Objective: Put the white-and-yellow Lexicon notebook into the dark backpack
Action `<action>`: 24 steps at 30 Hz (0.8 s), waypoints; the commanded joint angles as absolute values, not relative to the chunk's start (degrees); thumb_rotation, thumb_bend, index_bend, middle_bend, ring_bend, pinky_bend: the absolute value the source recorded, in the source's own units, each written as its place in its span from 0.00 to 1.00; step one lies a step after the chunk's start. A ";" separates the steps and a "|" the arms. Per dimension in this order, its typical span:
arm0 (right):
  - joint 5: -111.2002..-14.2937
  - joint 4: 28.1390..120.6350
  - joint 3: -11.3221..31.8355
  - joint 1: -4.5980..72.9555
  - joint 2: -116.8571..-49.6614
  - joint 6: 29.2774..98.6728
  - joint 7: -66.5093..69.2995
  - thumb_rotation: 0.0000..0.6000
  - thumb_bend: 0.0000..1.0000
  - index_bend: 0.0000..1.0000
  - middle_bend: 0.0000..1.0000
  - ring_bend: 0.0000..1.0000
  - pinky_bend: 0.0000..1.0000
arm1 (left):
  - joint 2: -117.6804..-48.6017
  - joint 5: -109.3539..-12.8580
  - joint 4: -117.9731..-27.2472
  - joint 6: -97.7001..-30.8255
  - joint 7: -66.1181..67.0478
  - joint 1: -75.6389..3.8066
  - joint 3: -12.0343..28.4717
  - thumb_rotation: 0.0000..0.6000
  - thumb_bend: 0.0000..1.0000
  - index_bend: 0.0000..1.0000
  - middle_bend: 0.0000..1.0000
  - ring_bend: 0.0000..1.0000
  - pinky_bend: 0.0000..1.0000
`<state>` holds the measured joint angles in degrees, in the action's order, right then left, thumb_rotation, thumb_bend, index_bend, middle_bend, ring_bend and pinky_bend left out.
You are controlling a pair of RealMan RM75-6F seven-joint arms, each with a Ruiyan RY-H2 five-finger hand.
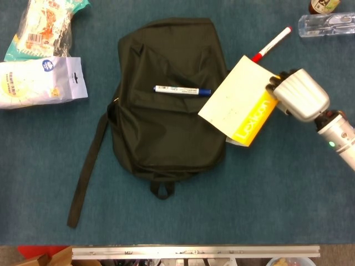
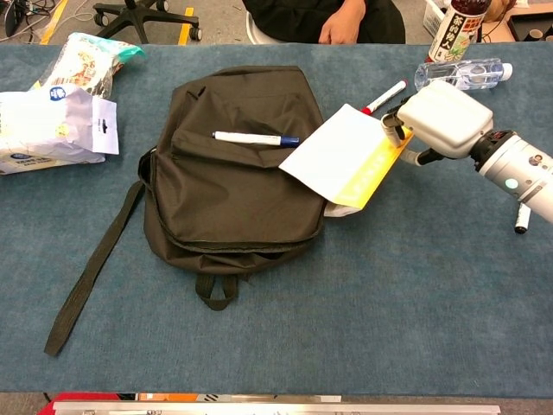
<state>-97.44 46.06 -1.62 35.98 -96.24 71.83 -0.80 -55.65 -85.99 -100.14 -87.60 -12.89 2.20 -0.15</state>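
Note:
The white-and-yellow Lexicon notebook (image 1: 239,103) (image 2: 343,159) hangs tilted just right of the dark backpack (image 1: 166,100) (image 2: 233,164), its left corner over the bag's right edge. My right hand (image 1: 297,95) (image 2: 441,119) grips the notebook's right end, fingers curled over its edge. The backpack lies flat on the blue table with a blue-capped pen (image 1: 182,90) (image 2: 256,138) on top. My left hand is not visible in either view.
A red-capped marker (image 1: 271,44) (image 2: 384,97) lies behind the notebook. A water bottle (image 1: 327,23) (image 2: 462,74) lies on its side and a tea bottle (image 2: 454,26) stands at the back right. Snack bags (image 1: 41,80) (image 2: 52,130) lie at the far left. The backpack's strap (image 1: 86,172) trails toward the front left.

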 commanded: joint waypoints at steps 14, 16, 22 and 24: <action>-95.50 56.37 2.45 27.20 -85.53 89.55 -5.11 1.00 0.49 0.73 0.67 0.58 0.74 | -53.30 -94.04 -97.04 -80.58 -9.96 -4.37 -1.47 1.00 0.38 0.23 0.14 0.06 0.09; -95.24 58.24 3.12 26.37 -83.89 91.10 -5.82 1.00 0.49 0.73 0.67 0.59 0.74 | -52.85 -95.85 -96.80 -78.55 -9.52 -6.04 -1.98 1.00 0.38 0.23 0.14 0.06 0.09; -94.49 64.06 4.95 24.41 -79.42 94.20 -7.63 1.00 0.49 0.73 0.67 0.59 0.75 | -52.97 -101.17 -95.51 -73.19 -9.77 -11.53 -2.92 1.00 0.38 0.24 0.14 0.06 0.09; -94.26 65.77 5.26 23.82 -78.12 94.56 -8.06 1.00 0.49 0.73 0.67 0.59 0.75 | -53.37 -102.94 -95.24 -71.48 -10.05 -13.41 -3.31 1.00 0.38 0.24 0.14 0.06 0.09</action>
